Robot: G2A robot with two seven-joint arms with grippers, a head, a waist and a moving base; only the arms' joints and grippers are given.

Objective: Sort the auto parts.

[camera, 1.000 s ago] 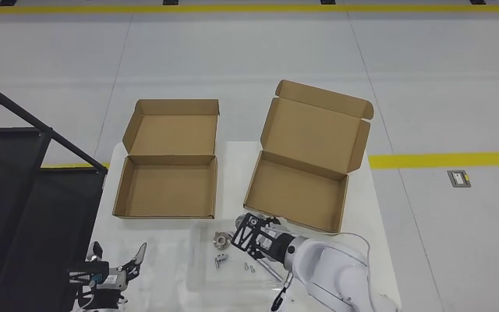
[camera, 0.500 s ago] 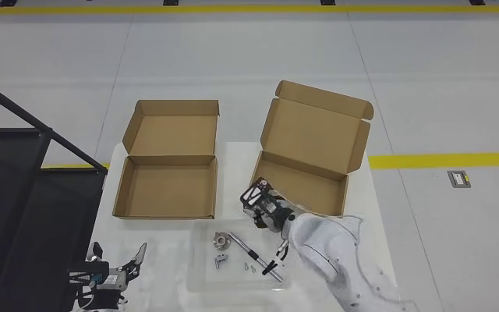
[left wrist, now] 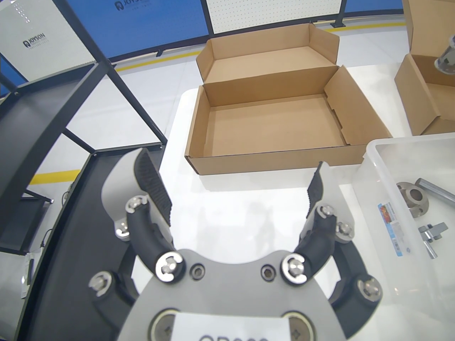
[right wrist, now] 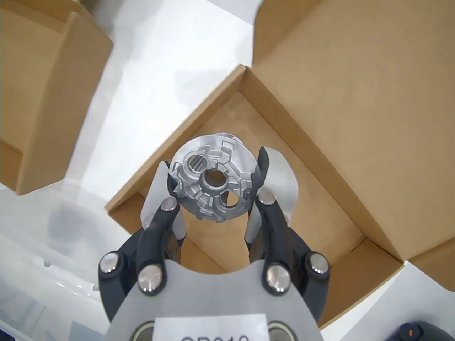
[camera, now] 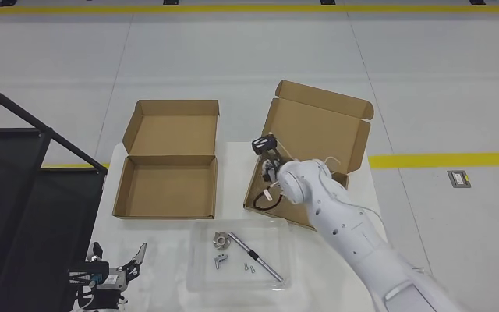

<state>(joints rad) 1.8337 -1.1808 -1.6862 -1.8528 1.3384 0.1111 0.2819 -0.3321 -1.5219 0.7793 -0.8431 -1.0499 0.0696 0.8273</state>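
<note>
Right wrist view: the right gripper (right wrist: 215,164) pinches a round, toothed metal hub (right wrist: 213,188) between its two fingers and holds it above a corner of the open right-hand cardboard box (right wrist: 312,193). Left wrist view: the left gripper (left wrist: 231,159) hangs with its fingers spread wide over the white bench (left wrist: 249,200), in front of the open left-hand cardboard box (left wrist: 270,122). Top view: a clear plastic tray (camera: 204,273) stands near the bench's front edge, in front of both boxes. It contains a flanged fitting (camera: 222,239), a long steel rod (camera: 257,256) and several small fasteners (camera: 249,267).
</note>
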